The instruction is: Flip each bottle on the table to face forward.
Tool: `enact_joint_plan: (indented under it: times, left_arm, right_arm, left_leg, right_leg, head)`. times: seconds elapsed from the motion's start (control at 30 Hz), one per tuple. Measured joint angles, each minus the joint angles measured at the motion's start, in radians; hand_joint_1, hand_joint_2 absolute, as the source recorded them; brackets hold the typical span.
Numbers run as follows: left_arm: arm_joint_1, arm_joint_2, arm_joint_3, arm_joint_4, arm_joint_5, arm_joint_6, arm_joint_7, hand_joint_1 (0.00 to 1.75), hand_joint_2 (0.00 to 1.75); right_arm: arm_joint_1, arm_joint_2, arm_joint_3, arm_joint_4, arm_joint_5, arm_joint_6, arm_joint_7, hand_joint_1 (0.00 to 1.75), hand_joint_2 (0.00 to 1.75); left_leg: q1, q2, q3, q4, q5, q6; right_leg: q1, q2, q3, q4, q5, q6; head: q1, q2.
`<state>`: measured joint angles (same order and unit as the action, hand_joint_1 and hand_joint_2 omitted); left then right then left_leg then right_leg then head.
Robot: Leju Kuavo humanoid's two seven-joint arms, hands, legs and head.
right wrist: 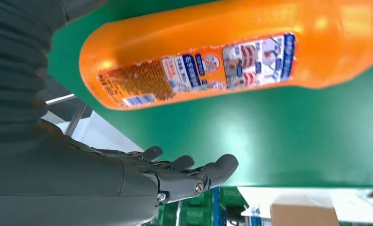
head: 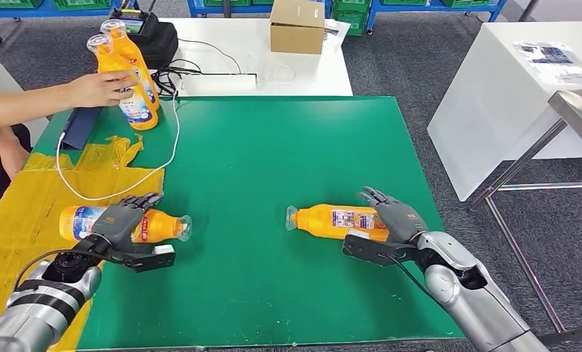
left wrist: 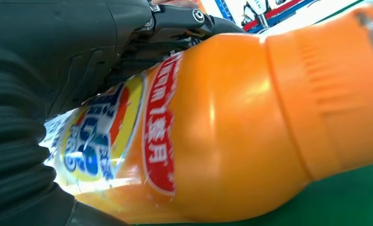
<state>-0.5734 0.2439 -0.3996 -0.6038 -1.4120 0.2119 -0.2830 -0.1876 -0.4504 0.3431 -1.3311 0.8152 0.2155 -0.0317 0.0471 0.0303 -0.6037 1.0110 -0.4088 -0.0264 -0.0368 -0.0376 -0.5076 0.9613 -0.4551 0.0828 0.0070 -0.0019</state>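
Two orange bottles lie on their sides on the green mat (head: 273,161). The left bottle (head: 159,226) points its cap to the right; my left hand (head: 122,218) is open over the label, fingers stretched out. Up close, that bottle (left wrist: 231,127) presses against the palm of my left hand (left wrist: 81,42). The right bottle (head: 332,221) lies with its cap to the left and its printed back label up. My right hand (head: 392,214) is at its base, fingers stretched out. In the right wrist view a strip of mat separates the right hand (right wrist: 175,176) from the bottle (right wrist: 222,52).
At the far left corner a person's hand (head: 100,88) holds two upright orange bottles (head: 130,81). A white cable (head: 126,187) loops over the mat and a yellow sheet (head: 23,213). A cardboard box (head: 296,26) stands behind; a white table (head: 508,95) stands to the right.
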Motion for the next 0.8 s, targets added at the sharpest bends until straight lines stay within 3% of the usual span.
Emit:
enact_joint_plan:
  times: [0.23,0.43,0.57,0.67,0.8]
  left_arm:
    - [-0.026,-0.004,-0.014,0.044,0.013,-0.009,0.001,0.0,1.75]
    - [-0.06,-0.016,-0.028,0.079,0.056,-0.032,-0.019,0.0,1.75]
    - [-0.075,-0.039,-0.028,0.091,0.147,-0.071,-0.088,0.0,1.75]
    - [-0.094,-0.064,-0.016,0.098,0.246,-0.129,-0.162,0.0,1.75]
    - [-0.106,-0.088,-0.004,0.104,0.294,-0.162,-0.191,0.0,1.75]
  right_arm:
    - [-0.027,0.001,0.024,0.053,0.001,0.001,0.003,0.0,1.75]
    - [-0.106,0.028,0.059,0.196,0.029,0.002,0.01,0.0,1.75]
    - [-0.152,0.052,0.094,0.318,0.06,0.051,0.009,1.75,1.75]
    - [-0.181,0.049,0.126,0.402,0.075,0.107,-0.008,1.75,1.75]
    - [-0.216,0.041,0.158,0.478,0.076,0.124,-0.027,1.75,1.75]
  left_leg:
    - [0.0,0.0,0.0,0.0,0.001,0.0]
    - [0.0,0.0,0.0,0.0,0.003,0.0]
    - [0.0,-0.002,-0.001,0.0,0.004,0.001]
    - [-0.001,-0.004,-0.001,0.0,0.004,0.001]
    - [-0.001,-0.003,0.001,0.001,0.004,0.001]
  right_leg:
    - [0.0,0.0,0.0,0.0,0.0,0.0]
    - [0.0,0.0,0.0,0.0,0.002,0.002]
    - [-0.001,-0.002,-0.001,0.0,0.002,0.002]
    - [-0.001,-0.004,0.0,0.0,0.002,0.002]
    - [-0.002,-0.003,-0.003,0.0,0.002,0.002]
  head:
    - [0.0,0.0]
    - [0.0,0.0]
    - [0.0,0.0]
    - [0.0,0.0]
    - [0.0,0.0]
